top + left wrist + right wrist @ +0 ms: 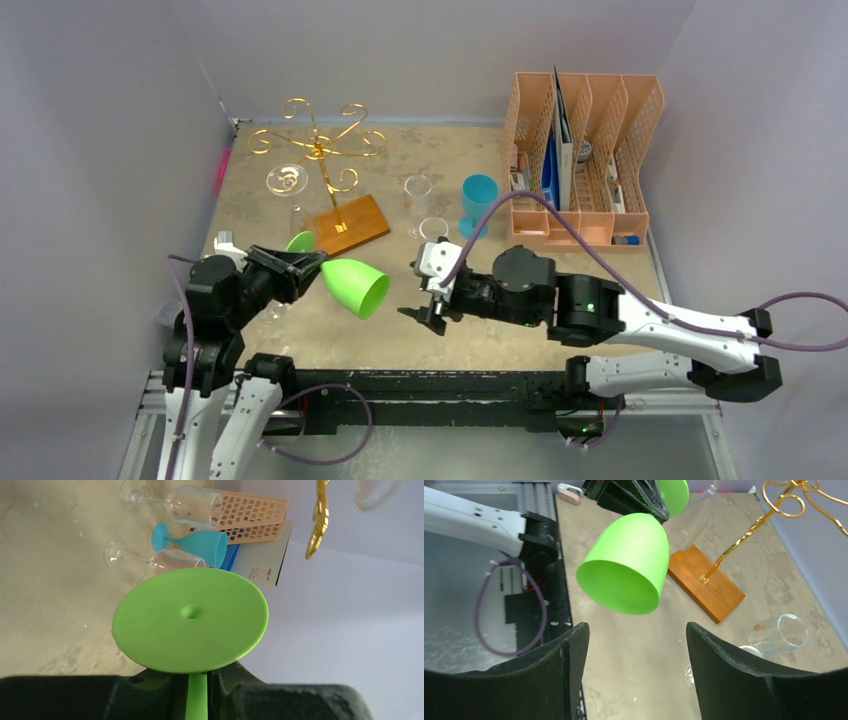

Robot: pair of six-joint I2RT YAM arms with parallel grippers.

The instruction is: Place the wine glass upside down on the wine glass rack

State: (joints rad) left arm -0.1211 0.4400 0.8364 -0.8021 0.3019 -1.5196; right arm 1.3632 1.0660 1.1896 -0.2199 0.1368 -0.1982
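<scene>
At the near edge of the table (450,160), the left pincer (312,263) is clamped on the stem of the green wine glass (357,286), which hangs tilted above the surface with its open rim toward the right pincer (428,316). That one stands wide and empty, with a bare strip of table between it and the rim. Farther back on the left, the wine glass rack (322,150) stands upright, its wooden base near the glass's foot.
</scene>
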